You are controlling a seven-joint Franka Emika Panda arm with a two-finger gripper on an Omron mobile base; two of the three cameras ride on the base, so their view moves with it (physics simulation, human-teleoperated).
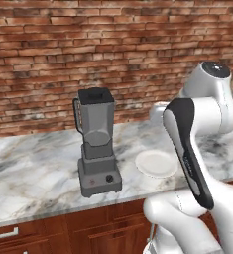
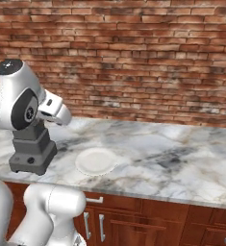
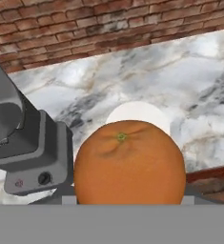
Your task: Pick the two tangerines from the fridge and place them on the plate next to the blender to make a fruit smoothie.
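End effector grips a round dimpled tangerine (image 3: 129, 164) above the flat white plate (image 3: 154, 114).

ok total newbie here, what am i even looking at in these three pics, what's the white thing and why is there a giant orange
The white thing is a robot arm on a driving base, in a rendered kitchen. Two pictures come from cameras on the base, behind the arm to its left and right. Both look over a marble counter with a grey blender and an empty white plate beside it. The third comes from a camera on the hand, so the tangerine the gripper holds looks huge. It hangs above the plate, not yet set down.
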